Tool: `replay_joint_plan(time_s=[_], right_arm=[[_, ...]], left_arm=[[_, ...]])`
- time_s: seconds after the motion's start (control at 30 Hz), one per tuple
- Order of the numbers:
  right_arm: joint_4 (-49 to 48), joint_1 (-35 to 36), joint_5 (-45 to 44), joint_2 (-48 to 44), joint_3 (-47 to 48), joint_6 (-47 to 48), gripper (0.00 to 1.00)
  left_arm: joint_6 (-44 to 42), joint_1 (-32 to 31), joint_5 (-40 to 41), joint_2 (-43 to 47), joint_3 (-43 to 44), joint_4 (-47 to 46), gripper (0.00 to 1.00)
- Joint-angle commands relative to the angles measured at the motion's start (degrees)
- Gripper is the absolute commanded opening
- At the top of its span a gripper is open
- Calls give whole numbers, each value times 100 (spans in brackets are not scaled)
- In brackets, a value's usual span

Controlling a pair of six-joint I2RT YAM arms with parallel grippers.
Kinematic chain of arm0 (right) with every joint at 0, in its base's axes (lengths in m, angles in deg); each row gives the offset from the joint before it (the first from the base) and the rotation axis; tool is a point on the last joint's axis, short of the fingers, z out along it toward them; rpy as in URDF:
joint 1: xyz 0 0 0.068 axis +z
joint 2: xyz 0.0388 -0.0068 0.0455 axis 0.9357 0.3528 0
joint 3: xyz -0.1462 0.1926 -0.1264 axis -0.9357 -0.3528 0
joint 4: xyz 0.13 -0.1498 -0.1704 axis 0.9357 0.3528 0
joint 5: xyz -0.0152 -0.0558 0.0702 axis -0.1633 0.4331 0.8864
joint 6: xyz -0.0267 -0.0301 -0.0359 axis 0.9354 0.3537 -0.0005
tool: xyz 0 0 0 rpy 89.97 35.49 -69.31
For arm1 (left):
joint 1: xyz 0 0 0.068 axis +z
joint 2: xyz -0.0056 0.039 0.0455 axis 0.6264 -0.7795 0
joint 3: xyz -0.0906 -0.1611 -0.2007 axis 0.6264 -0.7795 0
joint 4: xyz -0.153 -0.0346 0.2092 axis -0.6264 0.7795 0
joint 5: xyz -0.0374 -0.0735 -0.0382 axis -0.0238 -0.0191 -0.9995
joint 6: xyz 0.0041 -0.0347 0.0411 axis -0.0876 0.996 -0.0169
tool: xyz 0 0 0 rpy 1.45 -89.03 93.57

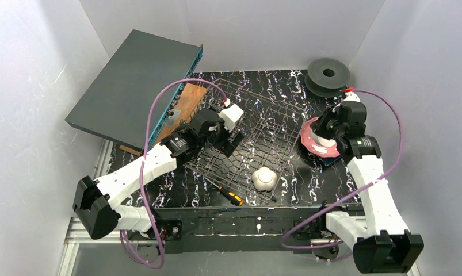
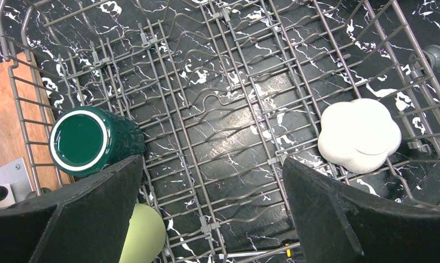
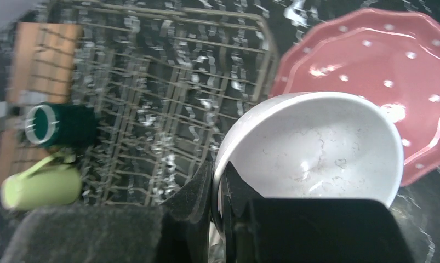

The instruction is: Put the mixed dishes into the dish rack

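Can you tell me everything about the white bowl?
The bowl is round, white and shiny, like glazed pottery, with faint grey crackle lines inside. It is empty and tipped so its opening faces the wrist camera. The right jaws are shut on its rim, one inside, one outside. The pink plate lies right behind it; whether they touch I cannot tell.

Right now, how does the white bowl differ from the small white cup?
The white bowl has a plain round rim; the small white cup has a lobed, flower-like outline. The bowl is pinched at its rim by the right tool, while the cup lies free. The bowl is outside the dish rack, by the pink plate; the cup sits inside it. Both are white.
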Motion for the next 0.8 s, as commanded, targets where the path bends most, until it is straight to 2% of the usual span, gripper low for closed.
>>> replay_joint_plan(time_s=[0.0,0.1,0.23,0.3,0.4,0.57,0.77], right_arm=[[-399,79,1247,-654,81,-130,1],[-389,143,1732,-737,270,-333,1],[-631,402,2931,-530,477,-815,1],[-962,751,3260,-481,418,-1123,1],[-1945,1278,3648,-408,26,-1817,1],[-3408,2047,3807,189,-658,-2686,1],[-4723,2213,3854,945,-1374,-3079,1]], left_arm=[[-96,-15,145,285,-27,-32,99],[-99,-17,164,303,-20,-21,99],[-99,-19,172,366,-12,-15,99],[-112,-13,212,425,-48,-35,99],[-171,-16,303,493,-85,-76,99],[-235,-18,448,561,-154,-149,99],[-267,-21,443,548,-162,-155,99]])
